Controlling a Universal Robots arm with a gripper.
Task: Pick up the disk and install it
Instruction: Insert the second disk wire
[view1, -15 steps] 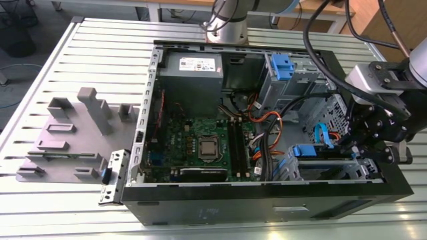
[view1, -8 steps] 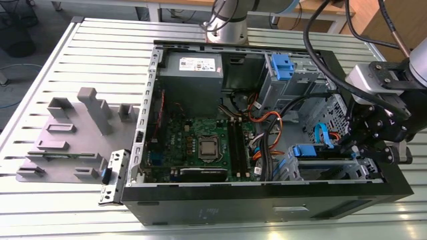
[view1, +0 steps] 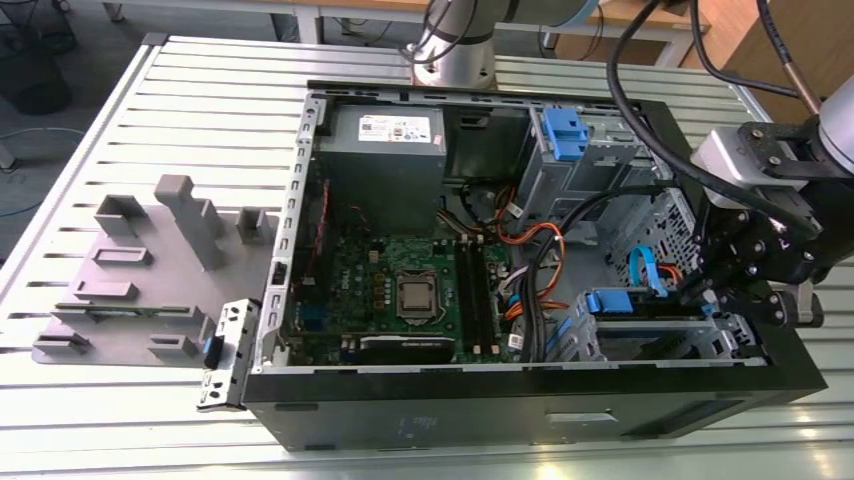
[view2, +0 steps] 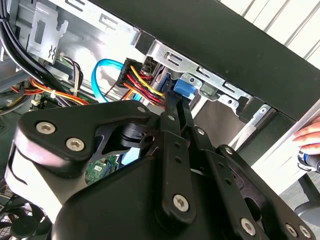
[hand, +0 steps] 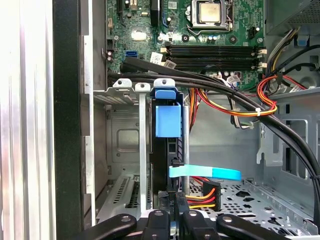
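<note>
The disk (hand: 167, 120) stands on edge in the metal drive cage (hand: 125, 87) at the case's front corner. It shows as a dark slab topped by its blue carrier bracket. In the exterior view the blue bracket of the disk (view1: 609, 301) sits in the cage at the lower right of the open case. My gripper (view1: 703, 295) hangs just to the exterior view's right of it. In both wrist views the black fingers (hand: 159, 216) reach in close together at the disk's edge. The gripper (view2: 175, 102) ends right at the blue bracket of the disk (view2: 184, 89), apparently shut on it.
The open computer case (view1: 534, 400) lies on a slatted metal table. Inside are a green motherboard (view1: 400, 290), a grey power supply (view1: 384, 140), an upper drive bay with a blue bracket (view1: 563, 135) and cable bundles (hand: 235, 100). A grey fixture (view1: 134, 270) stands left. A person's hand (view2: 307, 135) is nearby.
</note>
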